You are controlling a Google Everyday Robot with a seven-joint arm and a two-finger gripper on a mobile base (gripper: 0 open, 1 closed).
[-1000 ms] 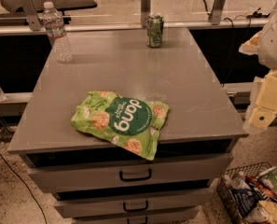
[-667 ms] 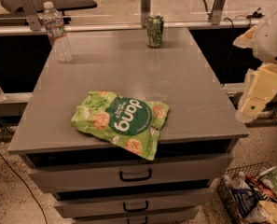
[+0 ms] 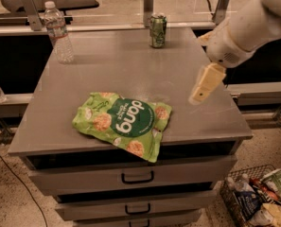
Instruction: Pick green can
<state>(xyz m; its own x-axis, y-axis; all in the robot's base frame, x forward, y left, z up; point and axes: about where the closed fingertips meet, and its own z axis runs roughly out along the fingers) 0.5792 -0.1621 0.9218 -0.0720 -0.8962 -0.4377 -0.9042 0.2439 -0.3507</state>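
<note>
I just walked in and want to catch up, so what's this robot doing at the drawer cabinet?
The robot's arm reaches in from the right, and its gripper hovers over the right side of the cabinet top, carrying nothing. The green can stands upright at the far edge, well apart from the gripper and not yet picked. A water bottle stands at the far left, and a green snack bag lies at the front edge.

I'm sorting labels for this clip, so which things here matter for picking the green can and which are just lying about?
Part of the job:
green can, upright at the far edge of the cabinet top
pincer, hovering over the top's right side, apart from the can

Just lying about:
water bottle, far left
green snack bag, flat at the front edge
wire basket, on the floor
</note>
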